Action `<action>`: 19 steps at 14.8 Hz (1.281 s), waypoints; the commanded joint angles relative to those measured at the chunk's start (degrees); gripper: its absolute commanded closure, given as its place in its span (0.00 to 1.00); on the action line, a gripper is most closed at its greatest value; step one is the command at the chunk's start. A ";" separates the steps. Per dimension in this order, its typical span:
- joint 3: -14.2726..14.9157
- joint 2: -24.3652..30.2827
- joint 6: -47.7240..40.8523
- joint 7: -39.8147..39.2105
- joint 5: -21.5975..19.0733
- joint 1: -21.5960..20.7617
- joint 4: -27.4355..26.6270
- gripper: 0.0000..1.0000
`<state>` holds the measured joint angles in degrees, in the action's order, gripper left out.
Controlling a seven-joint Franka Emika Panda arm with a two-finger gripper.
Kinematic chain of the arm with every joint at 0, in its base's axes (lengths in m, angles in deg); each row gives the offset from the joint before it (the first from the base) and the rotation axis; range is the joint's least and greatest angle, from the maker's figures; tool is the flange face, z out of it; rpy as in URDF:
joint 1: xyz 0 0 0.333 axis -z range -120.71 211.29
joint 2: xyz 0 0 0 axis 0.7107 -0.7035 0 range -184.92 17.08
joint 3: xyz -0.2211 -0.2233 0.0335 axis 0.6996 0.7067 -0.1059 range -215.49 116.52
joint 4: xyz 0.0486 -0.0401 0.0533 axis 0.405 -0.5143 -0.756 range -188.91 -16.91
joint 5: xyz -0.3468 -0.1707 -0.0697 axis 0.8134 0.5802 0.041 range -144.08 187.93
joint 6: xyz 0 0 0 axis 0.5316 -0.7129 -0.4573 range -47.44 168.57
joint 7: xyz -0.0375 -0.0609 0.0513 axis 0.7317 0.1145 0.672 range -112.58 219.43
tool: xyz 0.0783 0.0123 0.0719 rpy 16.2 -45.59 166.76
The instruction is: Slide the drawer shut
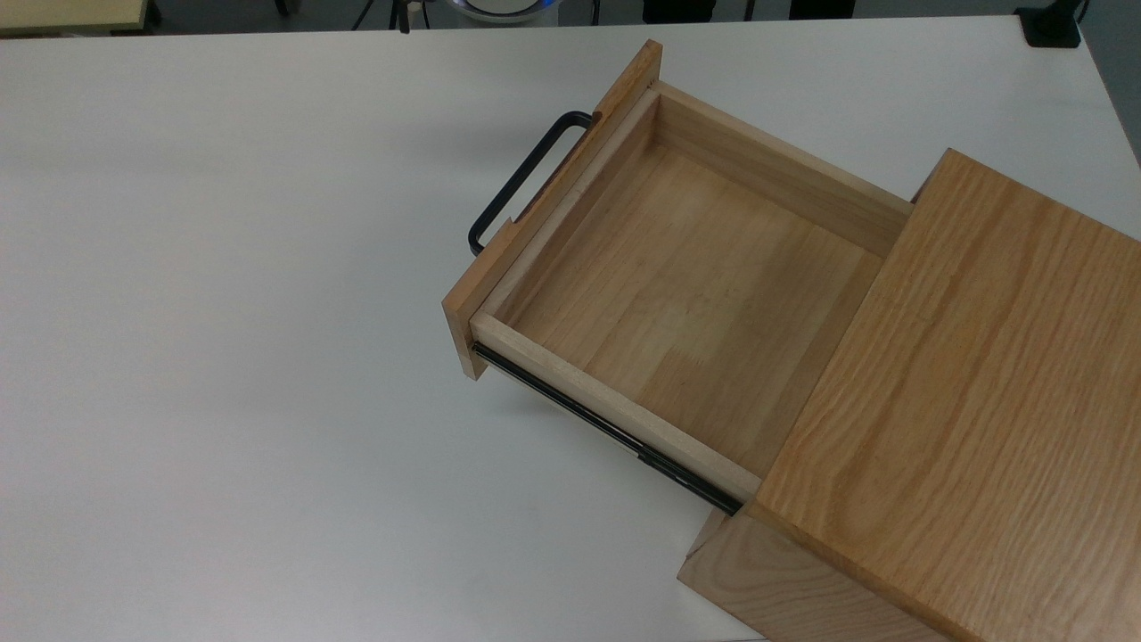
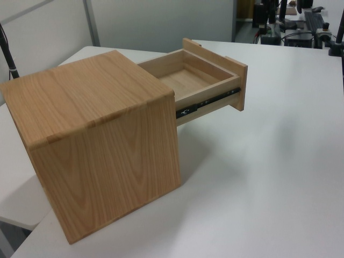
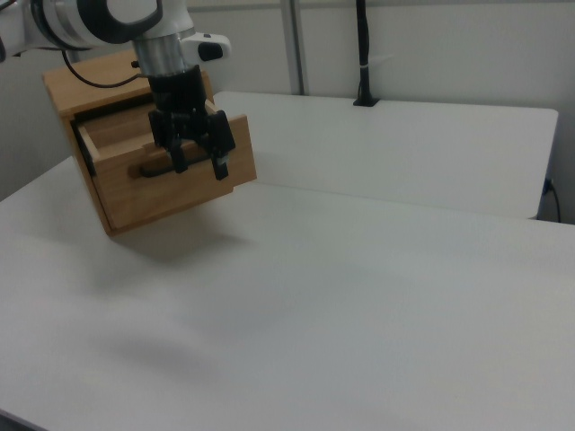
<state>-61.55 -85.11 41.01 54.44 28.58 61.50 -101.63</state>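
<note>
I've got the drawer [image 1: 686,294] pulled well out of the oak cabinet [image 1: 963,401] on the white table [image 1: 223,357], empty inside, black handle [image 1: 521,183] on its front panel. From the right view, my claw [image 3: 198,153] hangs in front of the drawer front, fingers [image 3: 218,151] apart, gripping nothing.

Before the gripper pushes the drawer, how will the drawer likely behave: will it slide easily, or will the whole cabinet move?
The drawer will probably slide straight: it rides on a black side rail. It is empty, so likely light to push. The cabinet stands loose on the table, so a hard or off-centre push might shift or turn it. The open gripper should press the flat front panel.
</note>
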 commanded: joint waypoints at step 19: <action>0.19 -0.22 -0.70 -0.58 -0.32 -0.57 -0.14 0.26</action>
<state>-61.56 -85.50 41.01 54.44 28.57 61.48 -101.67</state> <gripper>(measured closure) 0.044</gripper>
